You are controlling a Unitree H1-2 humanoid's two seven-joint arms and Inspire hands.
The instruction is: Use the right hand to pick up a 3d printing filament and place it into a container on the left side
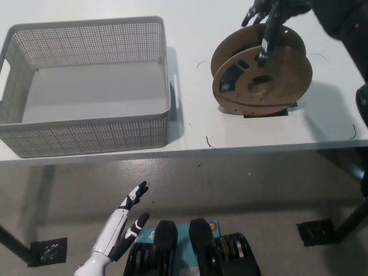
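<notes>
While the white left robot hand (119, 230) rests open below the bench (190, 123) edge, the black right robot hand (275, 14) hovers open, fingers spread over the filament spool's (261, 72) top rim. Basket (86, 86) sits well left.

It looked like a workshop or robotics lab: a plain white desk (115, 11) on dark metal legs stood over a bare grey concrete floor (259, 195), carrying a cardboard filament spool (261, 77) right of centre and a grey mesh basket (86, 135) at the upper left.
</notes>
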